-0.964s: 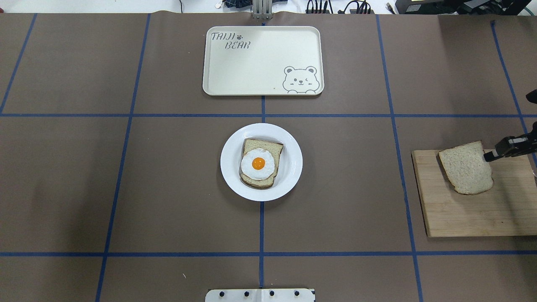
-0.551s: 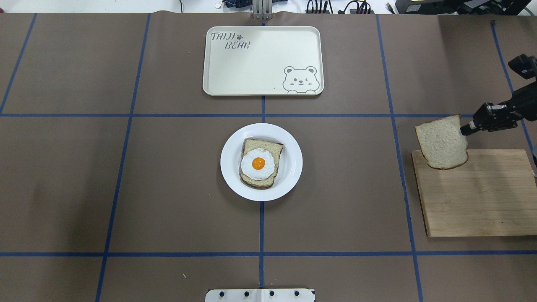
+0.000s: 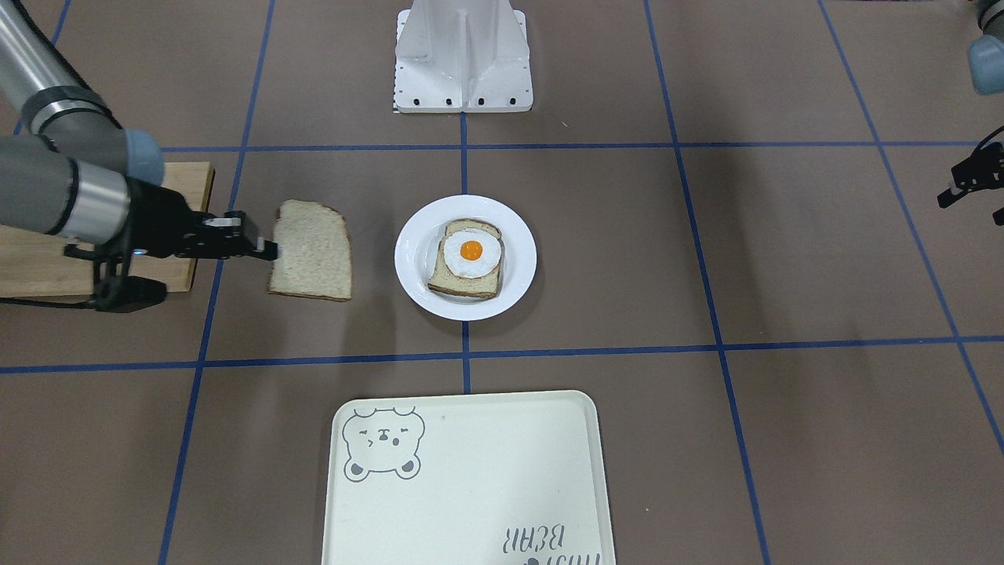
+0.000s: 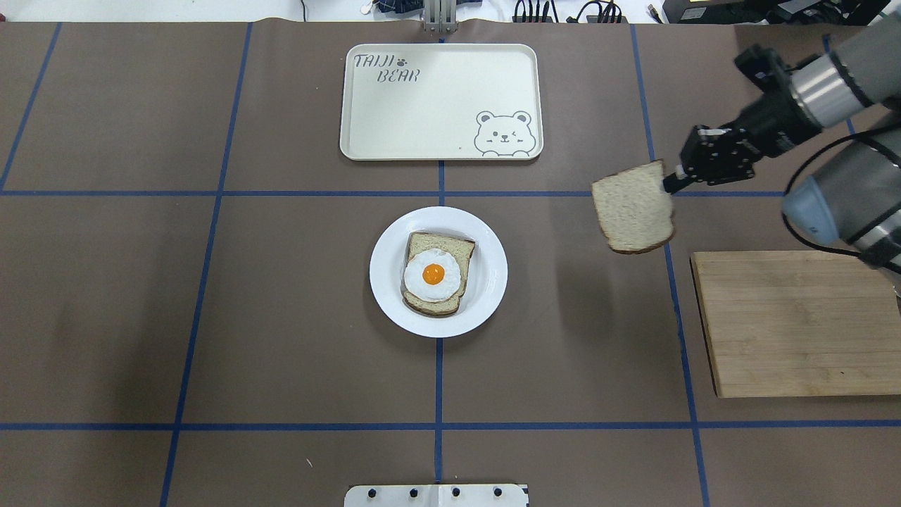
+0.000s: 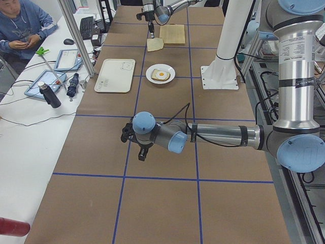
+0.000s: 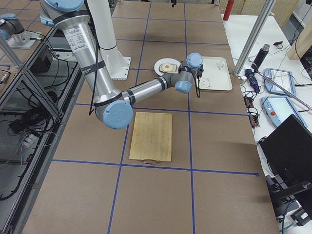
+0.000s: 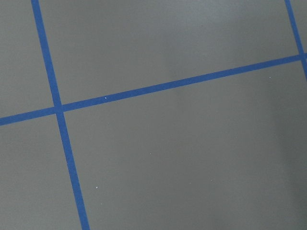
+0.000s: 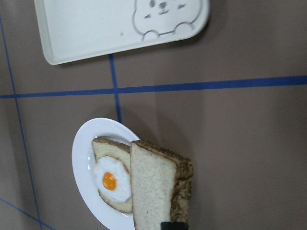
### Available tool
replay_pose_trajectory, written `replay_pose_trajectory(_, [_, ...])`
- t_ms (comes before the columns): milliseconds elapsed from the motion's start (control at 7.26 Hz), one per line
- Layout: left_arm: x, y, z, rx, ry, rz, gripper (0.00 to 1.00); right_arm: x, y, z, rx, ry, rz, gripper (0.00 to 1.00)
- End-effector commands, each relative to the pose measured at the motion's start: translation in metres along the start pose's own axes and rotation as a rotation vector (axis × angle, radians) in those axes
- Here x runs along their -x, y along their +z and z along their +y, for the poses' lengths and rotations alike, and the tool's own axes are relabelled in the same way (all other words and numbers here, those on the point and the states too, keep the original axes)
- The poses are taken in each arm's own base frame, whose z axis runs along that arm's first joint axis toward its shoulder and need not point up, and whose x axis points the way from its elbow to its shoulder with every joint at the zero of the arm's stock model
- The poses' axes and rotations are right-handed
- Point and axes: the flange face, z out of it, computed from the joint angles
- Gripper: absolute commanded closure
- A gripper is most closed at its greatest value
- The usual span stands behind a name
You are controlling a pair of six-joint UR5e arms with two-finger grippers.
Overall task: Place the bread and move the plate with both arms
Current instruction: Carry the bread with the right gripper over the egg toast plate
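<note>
My right gripper (image 4: 669,184) is shut on one edge of the plain bread slice (image 4: 633,208) and holds it in the air, between the cutting board and the plate. The white plate (image 4: 493,282) sits at the table's middle with an egg-topped slice (image 4: 434,274) on it. In the front view the bread (image 3: 311,251) hangs just beside the plate (image 3: 518,267). The right wrist view shows the bread (image 8: 156,191) over the plate's edge (image 8: 81,153). My left gripper (image 3: 969,184) hovers far off over bare table; it is open.
A wooden cutting board (image 4: 795,324) lies bare at the table's right. A cream bear tray (image 4: 441,102) lies beyond the plate. The robot's white base plate (image 4: 436,495) is at the near edge. A person (image 5: 23,28) sits beside the table's far side.
My right gripper has lifted the bread off the cutting board and carried it left and away from the robot, toward the plate. The plate and tray have not moved.
</note>
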Motion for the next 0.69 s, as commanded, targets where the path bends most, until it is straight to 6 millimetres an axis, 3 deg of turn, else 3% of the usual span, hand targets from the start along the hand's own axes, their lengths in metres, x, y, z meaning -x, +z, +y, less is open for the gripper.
replay_pose_trajectory(0, [-0.001,0.000,0.000,0.000,0.001,0.002,0.02,0.096,0.102,0.042,-0.075,0.046,-0.034,1.00])
replay_pose_trajectory(138, [0.000,0.000,0.000,-0.001,0.001,0.000,0.02,0.118,0.146,0.067,-0.111,0.038,-0.039,1.00])
replay_pose_trajectory(275, [-0.002,-0.001,-0.001,-0.002,0.003,0.002,0.02,0.123,0.171,0.081,-0.162,0.069,-0.040,1.00])
replay_pose_trajectory(551, [-0.005,-0.003,-0.002,-0.007,0.009,0.003,0.02,0.106,0.184,0.092,-0.154,0.104,-0.023,1.00])
